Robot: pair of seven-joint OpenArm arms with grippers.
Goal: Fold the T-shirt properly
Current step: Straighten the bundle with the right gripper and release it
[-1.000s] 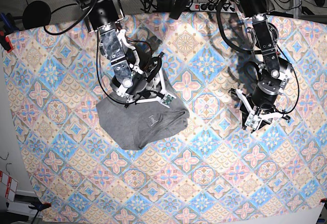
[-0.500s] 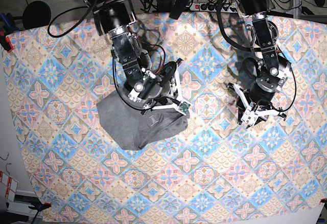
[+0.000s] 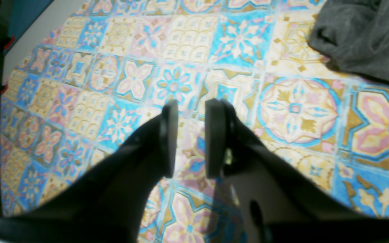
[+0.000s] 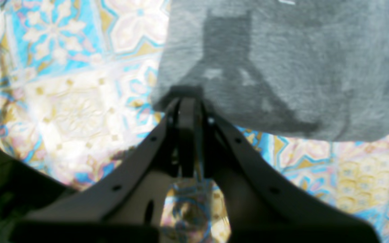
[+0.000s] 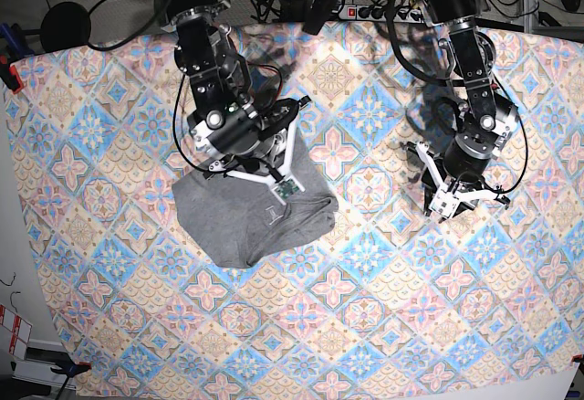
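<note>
Mid-fold: right gripper (image 4: 188, 101) shut and empty above heather-grey knit T-shirt (image 5: 251, 222); left gripper (image 3: 189, 135) parted, empty. Next, probably lay the fold flat.

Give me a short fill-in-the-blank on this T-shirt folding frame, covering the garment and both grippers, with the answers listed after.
1. The T-shirt is plain ____ in colour.
2. The right gripper is shut and empty, ____ the shirt.
3. The left gripper has its jaws apart with ____ between them.
4. Under the shirt lies a patterned ____.

Missing words: grey; above; nothing; tablecloth
</note>
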